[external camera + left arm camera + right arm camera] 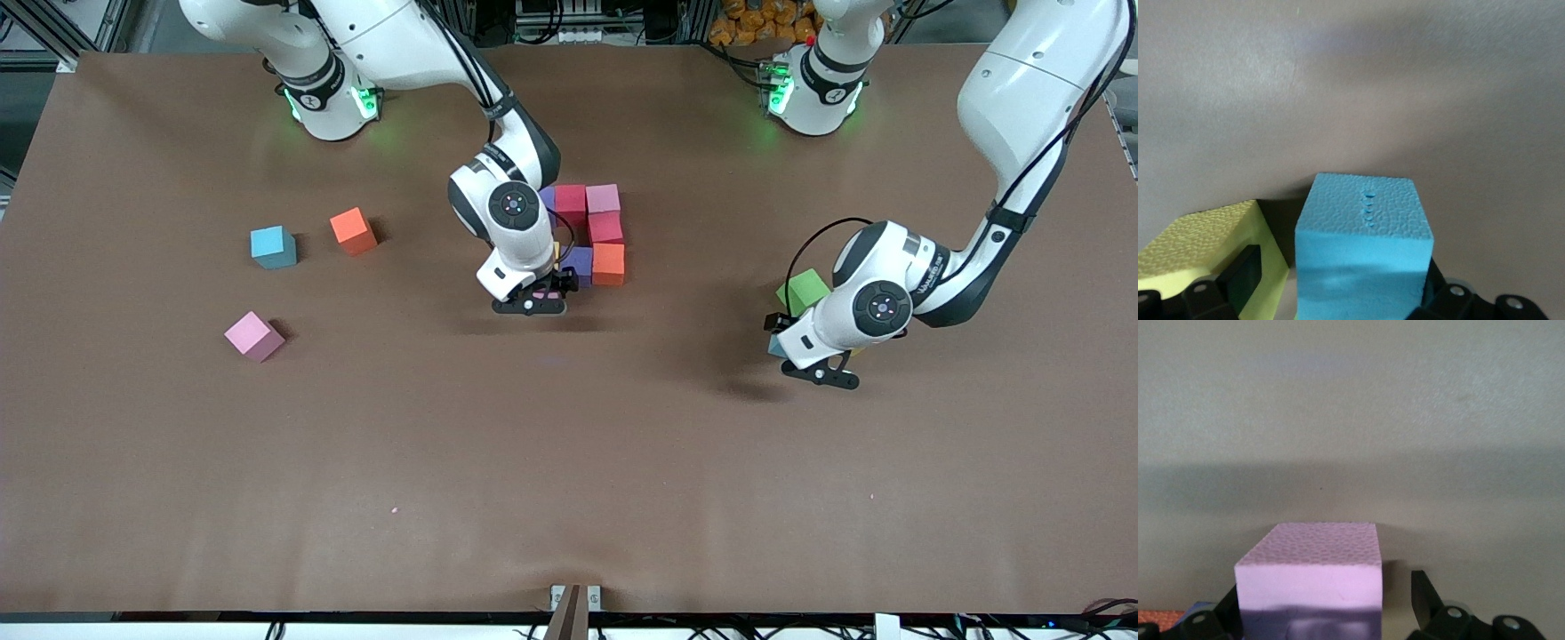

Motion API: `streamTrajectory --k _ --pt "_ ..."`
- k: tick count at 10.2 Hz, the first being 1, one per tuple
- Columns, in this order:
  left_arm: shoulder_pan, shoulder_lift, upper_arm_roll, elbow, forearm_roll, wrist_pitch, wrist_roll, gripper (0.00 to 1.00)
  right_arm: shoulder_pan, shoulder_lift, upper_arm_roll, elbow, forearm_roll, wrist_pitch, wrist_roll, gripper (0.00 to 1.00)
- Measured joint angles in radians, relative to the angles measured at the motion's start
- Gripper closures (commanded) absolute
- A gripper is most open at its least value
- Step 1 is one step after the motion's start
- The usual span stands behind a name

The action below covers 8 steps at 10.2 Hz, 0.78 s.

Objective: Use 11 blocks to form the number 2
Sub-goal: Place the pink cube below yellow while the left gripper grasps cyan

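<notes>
The part-built number 2 [589, 233] lies mid-table: purple, red and pink blocks in a row, then a red [605, 228], an orange [608, 263] and a purple [579, 262]. My right gripper [532, 305] [1325, 613] stands open around a pink block [1310, 570] on the table beside that purple, a gap showing at one finger [1425, 597]. My left gripper [822, 372] [1338, 293] is open astride a light blue block [1363, 233] [778, 345]. Next to that one sits a yellow block [1198, 243].
A green cube [803, 291] lies just beside the left gripper, farther from the front camera. Toward the right arm's end of the table lie three loose blocks: light blue [273, 246], orange [353, 230] and pink [253, 336].
</notes>
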Motion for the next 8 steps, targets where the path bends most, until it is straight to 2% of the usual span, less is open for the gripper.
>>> streamTrajectory --k 1,2,3,5,7,8 --pt "0.001 0.0 -0.002 -0.001 0.0 0.001 0.0 0.0 -0.001 -0.003 -0.002 0.01 0.0 -0.013 0.0 0.0" --pt "0.001 0.0 -0.004 -0.002 0.0 0.001 0.0 0.05 -0.003 -0.013 -0.006 0.018 0.0 -0.027 0.0 0.0" --pt "0.001 -0.001 -0.005 -0.001 0.0 0.001 0.0 0.21 -0.008 -0.028 -0.013 0.025 0.0 -0.045 0.0 0.0" --pt "0.001 -0.001 -0.005 -0.001 0.0 0.003 0.0 0.6 -0.042 -0.065 -0.02 0.04 0.0 -0.091 0.0 0.0" --pt "0.0 -0.001 -0.007 0.001 0.0 0.005 0.0 0.93 -0.092 -0.093 -0.02 0.063 0.0 -0.148 -0.005 0.0" --pt "0.0 -0.002 -0.009 0.004 0.0 0.006 0.0 0.95 -0.119 -0.1 -0.02 0.074 0.0 -0.187 -0.038 0.0"
